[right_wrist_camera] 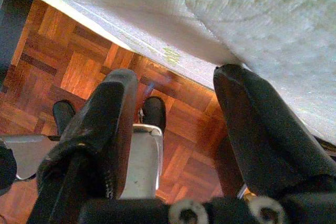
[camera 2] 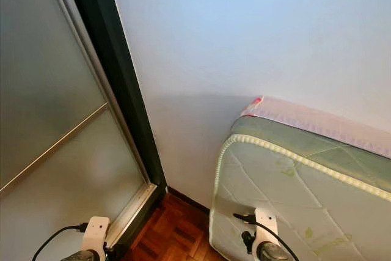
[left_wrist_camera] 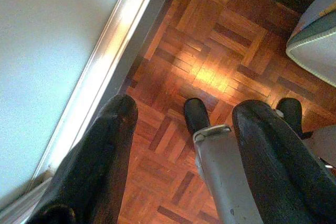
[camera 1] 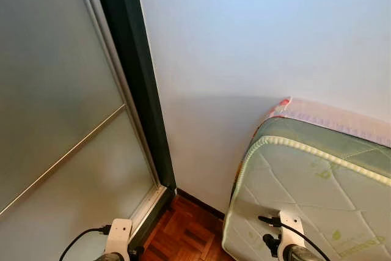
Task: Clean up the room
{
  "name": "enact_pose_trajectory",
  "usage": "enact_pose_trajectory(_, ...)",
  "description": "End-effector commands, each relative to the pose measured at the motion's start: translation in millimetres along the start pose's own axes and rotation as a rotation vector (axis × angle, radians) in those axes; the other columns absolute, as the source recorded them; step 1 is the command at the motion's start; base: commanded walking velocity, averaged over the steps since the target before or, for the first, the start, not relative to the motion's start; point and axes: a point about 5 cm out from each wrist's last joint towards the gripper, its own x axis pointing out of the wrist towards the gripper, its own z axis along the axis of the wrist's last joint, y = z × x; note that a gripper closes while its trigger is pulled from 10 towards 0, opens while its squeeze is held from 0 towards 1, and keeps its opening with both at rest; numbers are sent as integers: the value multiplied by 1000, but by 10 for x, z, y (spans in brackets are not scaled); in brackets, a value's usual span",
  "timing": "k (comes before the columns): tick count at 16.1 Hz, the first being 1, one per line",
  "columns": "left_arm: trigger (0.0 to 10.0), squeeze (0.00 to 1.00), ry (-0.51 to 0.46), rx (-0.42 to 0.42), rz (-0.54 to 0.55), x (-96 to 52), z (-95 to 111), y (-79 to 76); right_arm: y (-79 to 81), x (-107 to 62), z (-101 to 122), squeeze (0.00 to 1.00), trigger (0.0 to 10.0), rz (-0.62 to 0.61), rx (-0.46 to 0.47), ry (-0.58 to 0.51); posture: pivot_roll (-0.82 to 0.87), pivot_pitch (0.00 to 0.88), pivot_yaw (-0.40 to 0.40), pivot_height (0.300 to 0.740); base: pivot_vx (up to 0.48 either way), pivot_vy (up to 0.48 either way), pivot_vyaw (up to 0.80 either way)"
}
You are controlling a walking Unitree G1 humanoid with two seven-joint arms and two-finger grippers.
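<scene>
We faced a white wall (camera 1: pixel 256 41) with a frosted sliding door (camera 1: pixel 55 108) at 9 o'clock and a quilted mattress (camera 1: pixel 305 206) leaning against the wall at 4 o'clock. Parquet floor (left_wrist_camera: pixel 220 40) lay between them. Our left gripper (left_wrist_camera: pixel 181 121) and right gripper (right_wrist_camera: pixel 170 90) hung low with their 2 fingers spread, holding nothing; the right one was just beside the mattress.

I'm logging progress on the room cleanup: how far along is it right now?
Nothing visibly done yet. The robot faces a corner: frosted sliding door, white wall, quilted mattress on its right. In hand: nothing; the left pincer and right pincer hang open over bare parquet floor. Left to do: finding and picking up clutter, none of it visible here.
</scene>
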Motion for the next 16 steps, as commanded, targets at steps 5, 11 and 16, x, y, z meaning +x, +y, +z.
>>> enact_pose_trajectory(5,10000,0,14,-7,7,-5,-25,24,-27,5,273,0,10000,-7,-10,-87,-45,0,17,740,0,0,0)
enact_pose_trajectory(11,10000,0,15,4,-1,-4,-14,24,-24,5,280,0,10000,-4,-10,-87,-45,0,18,740,0,0,0)
enact_pose_trajectory(16,10000,0,17,11,-2,-3,-9,23,-26,5,286,0,10000,-4,-5,-89,-43,0,16,740,0,0,0)
